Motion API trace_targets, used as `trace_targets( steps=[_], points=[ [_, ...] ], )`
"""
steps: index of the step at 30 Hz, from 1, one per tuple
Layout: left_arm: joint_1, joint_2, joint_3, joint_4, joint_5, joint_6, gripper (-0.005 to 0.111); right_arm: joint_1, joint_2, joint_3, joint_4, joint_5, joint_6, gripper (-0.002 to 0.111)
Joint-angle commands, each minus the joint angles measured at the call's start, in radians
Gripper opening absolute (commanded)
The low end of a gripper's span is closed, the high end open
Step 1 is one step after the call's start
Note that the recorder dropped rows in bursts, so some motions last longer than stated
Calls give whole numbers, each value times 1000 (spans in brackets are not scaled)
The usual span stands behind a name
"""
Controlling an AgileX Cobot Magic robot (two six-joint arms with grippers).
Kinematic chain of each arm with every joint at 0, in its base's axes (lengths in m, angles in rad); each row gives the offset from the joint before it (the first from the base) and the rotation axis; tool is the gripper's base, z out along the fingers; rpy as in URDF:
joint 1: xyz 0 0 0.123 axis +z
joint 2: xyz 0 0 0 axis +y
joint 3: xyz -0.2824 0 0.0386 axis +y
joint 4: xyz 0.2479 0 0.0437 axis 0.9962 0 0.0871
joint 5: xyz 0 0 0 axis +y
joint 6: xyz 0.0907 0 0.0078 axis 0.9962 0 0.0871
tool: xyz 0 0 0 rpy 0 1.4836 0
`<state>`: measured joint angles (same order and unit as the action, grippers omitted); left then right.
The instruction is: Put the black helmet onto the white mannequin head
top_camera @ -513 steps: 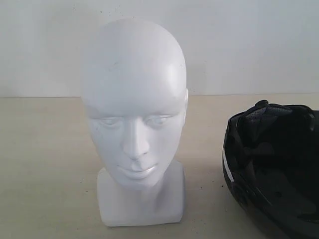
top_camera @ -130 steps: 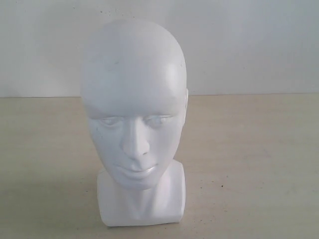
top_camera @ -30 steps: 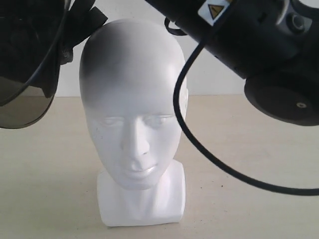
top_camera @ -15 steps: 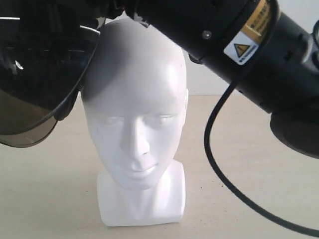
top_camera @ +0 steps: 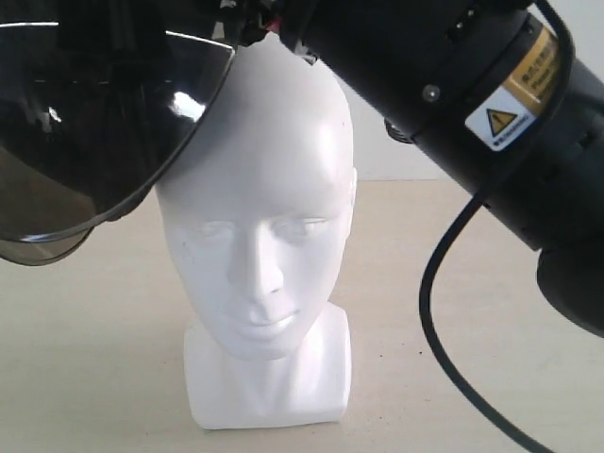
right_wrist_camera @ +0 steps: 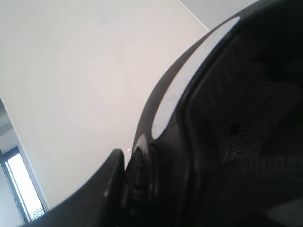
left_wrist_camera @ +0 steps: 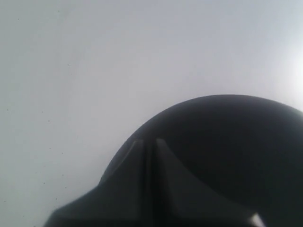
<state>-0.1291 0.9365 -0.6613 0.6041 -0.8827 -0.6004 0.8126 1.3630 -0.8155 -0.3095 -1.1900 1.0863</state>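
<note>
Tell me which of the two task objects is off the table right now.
The black helmet: it hangs in the air beside the crown, while the white mannequin head stands on its neck base on the table.

A beige tabletop [top_camera: 94, 377] runs back to a plain white wall [top_camera: 382, 165].

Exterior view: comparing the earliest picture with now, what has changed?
The black helmet has left the table on the right; carried by the right arm, it now hangs upper left beside the crown of the white mannequin head. The head has not moved.
</note>
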Motion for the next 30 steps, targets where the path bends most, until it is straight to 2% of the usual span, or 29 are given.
trace_targets(
  steps=[1, 8, 20, 30],
  points=[
    [0, 9, -6, 21, -31, -5, 4, -5, -25, 30, 42, -31, -72, 0],
    [0, 21, -71, 21, -7, -92, 4, -5, -25, 39, 54, -31, -84, 0],
    [2, 88, -205, 229, 54, -359, 4, -5, -25, 39, 63, -31, -102, 0],
    [2, 122, -250, 364, 54, -439, 4, -5, -25, 39, 82, -31, -134, 0]
  ],
)
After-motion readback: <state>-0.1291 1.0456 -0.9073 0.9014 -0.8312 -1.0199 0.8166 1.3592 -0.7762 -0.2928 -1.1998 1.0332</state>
